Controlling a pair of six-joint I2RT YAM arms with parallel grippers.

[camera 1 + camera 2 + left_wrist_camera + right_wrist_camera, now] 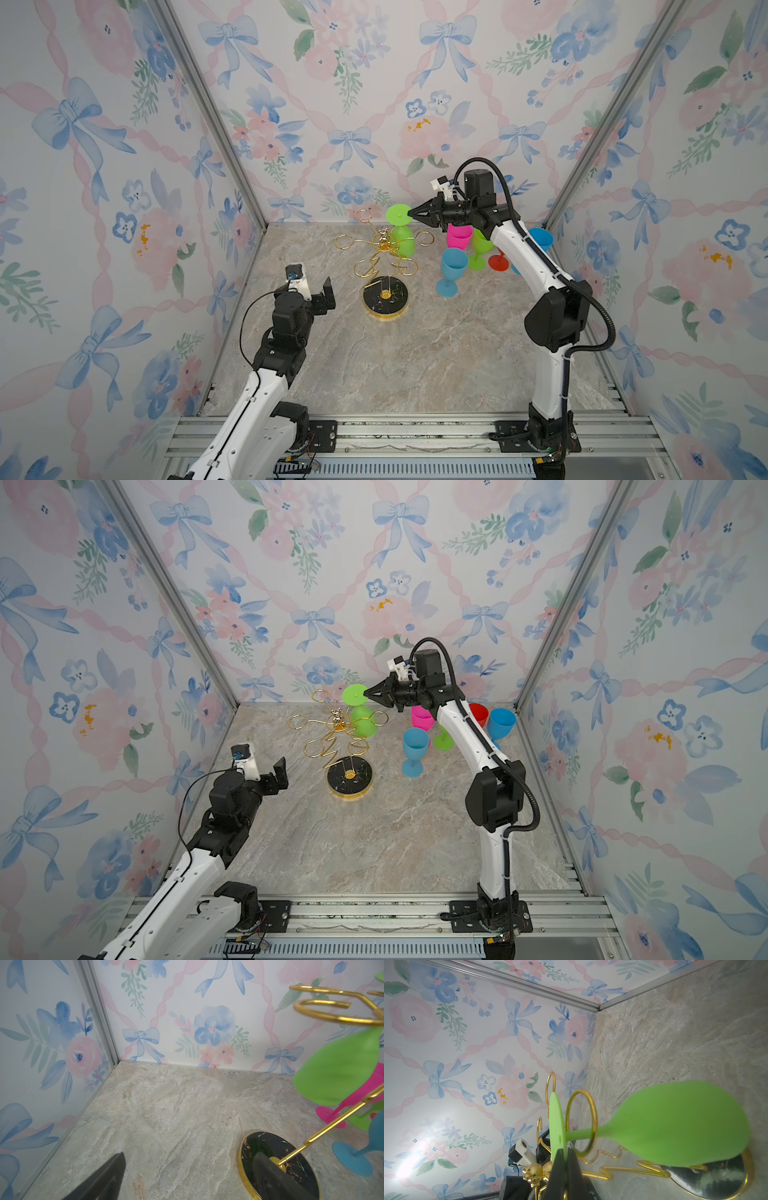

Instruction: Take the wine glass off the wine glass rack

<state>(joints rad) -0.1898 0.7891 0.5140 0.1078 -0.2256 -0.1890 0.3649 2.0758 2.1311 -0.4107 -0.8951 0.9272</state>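
Green wine glass (404, 245) hung upside down on the wine glass rack (395, 301), at a rear loop. Its stem ran through the gold ring, w/ the foot above and the bowl below. R gripper (409, 214) was clenched on the foot's rim. L gripper (330, 296) hovered w/ fingers spread wide, holding nothing, near the rack's black base but apart from it.

In the way: the ring round the stem, & the rack's centre post just beside the bowl.

Right of the rack, 5 plastic glasses stood upright on the marble table (374, 365), bunched under the R forearm:
- pink glass (459, 239)
- green glass (477, 262)
- red glass (478, 715)
- front blue glass (454, 262)
- rear blue glass (540, 239)

Count: 6 glasses, 1 rack, 6 loops, 1 loaded.
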